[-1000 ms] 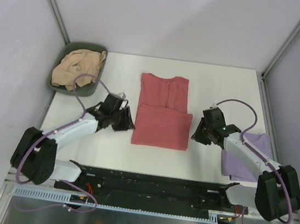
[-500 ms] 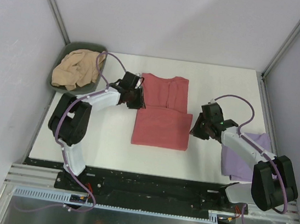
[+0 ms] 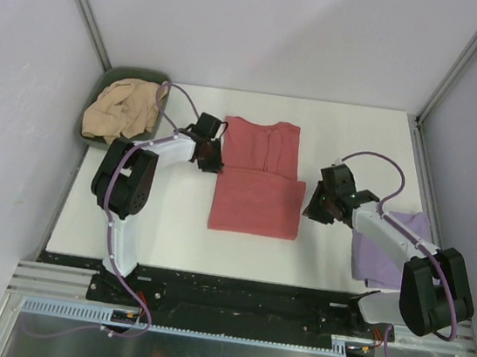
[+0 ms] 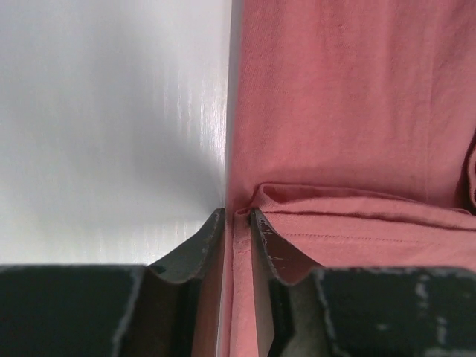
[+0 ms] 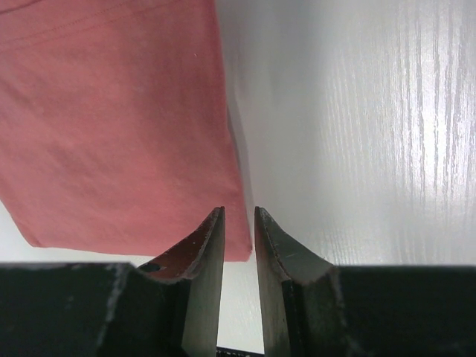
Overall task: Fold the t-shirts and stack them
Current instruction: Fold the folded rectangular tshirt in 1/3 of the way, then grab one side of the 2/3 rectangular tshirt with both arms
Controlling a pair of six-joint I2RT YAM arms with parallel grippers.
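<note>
The left gripper (image 4: pixel 236 216) has its jaws nearly together astride the left hem of the folded salmon-red t-shirt (image 4: pixel 349 111), which lies mid-table. Whether they truly pinch is unclear. The right gripper (image 5: pixel 239 212), slightly parted and empty, hangs beside the shirt's right edge. The right arm hides part of the lavender t-shirt (image 3: pixel 374 269).

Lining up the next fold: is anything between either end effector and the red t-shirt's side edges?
Nothing visible. The left end effector straddles the red t-shirt at its left edge, by the fold; the right end effector is at its right edge. The lavender t-shirt lies farther right, beneath that arm, not between them.
</note>
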